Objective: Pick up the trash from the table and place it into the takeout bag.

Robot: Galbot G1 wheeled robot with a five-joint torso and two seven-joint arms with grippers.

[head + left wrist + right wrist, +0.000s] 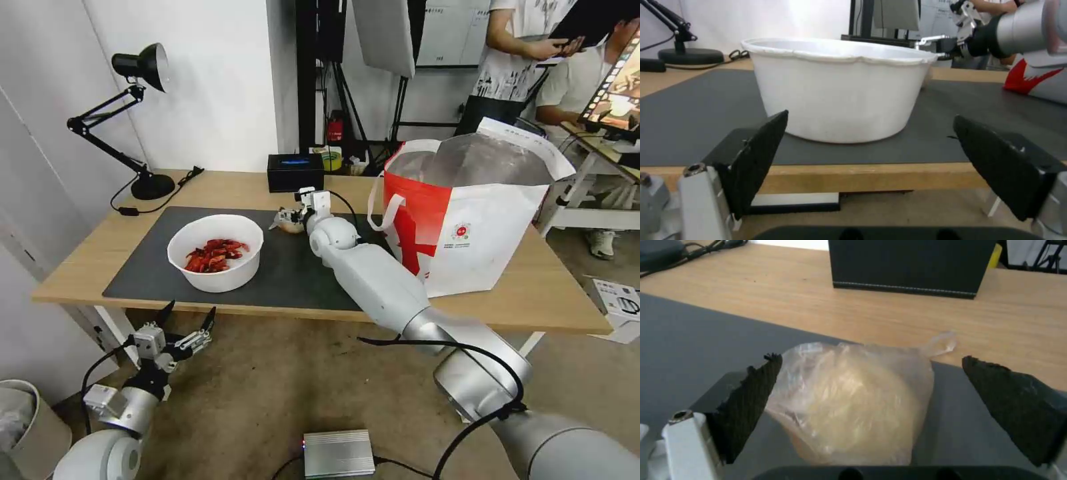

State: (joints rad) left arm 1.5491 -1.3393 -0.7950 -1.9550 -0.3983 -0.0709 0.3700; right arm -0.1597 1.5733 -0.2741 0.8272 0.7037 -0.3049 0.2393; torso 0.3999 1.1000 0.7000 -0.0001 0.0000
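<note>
The right claw (pixel 871 390) is reaching out over the dark mat (pixel 133 267) on the table (pixel 547 293), its fingers spread wide on either side of a knotted plastic bag lump (pixel 853 403). The lump is sitting on the mat near its far edge, between the two black fingertips (pixel 751 400), close against one of them; whether that one is touching the plastic is hard to make out. In the head view the lump (pixel 291 223) is mostly hidden behind the right wrist, with just a pale edge showing. What it holds inside the wrinkled film is unclear.

A black box (pixel 911 266) is standing on the bare wood beyond the lump, its top cut off in the right wrist view.

The left claw (pixel 187 320) is held just off the near table edge, released and gripping nothing, pointing toward the white bowl (pixel 835 90). The bowl (pixel 215 251) is resting on the mat with red scraps (pixel 215 255) inside; from the left wrist its wall is hiding the contents.

The takeout bag (pixel 480 227) is standing open on the table's right end, just beside the right arm, its foil lining showing. A desk lamp (pixel 133 120) is standing at the far left corner.
</note>
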